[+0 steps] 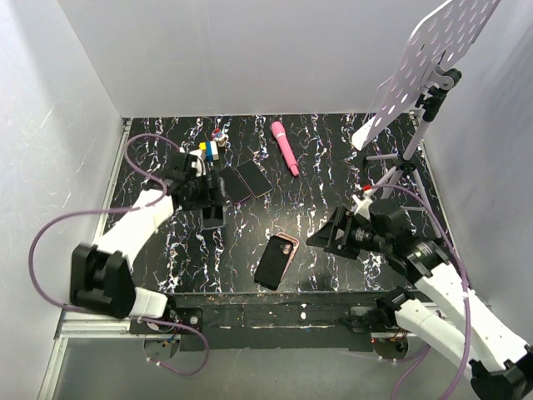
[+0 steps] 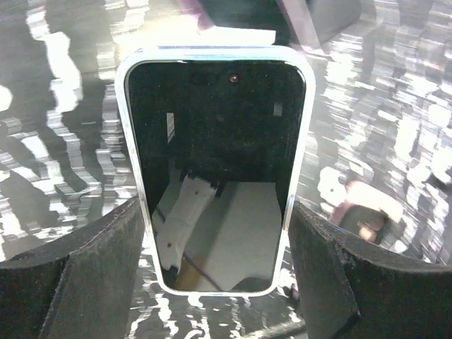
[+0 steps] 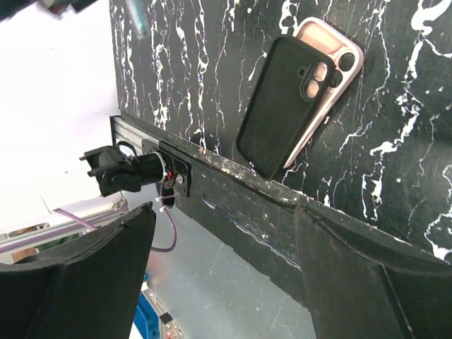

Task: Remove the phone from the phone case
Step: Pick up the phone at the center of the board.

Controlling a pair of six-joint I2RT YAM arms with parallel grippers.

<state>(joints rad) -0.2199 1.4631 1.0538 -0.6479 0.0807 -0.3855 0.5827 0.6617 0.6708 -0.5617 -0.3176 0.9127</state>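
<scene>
Black phone [image 2: 219,162] sits inside left tool [image 2: 217,240], grip unclear; right tool [image 3: 224,226] gapes empty.

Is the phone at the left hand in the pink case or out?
Out. The phone lies in a clear case between the fingers of the left hand: silver rim, no pink shell. The pink case lies apart, near the front edge.
</scene>
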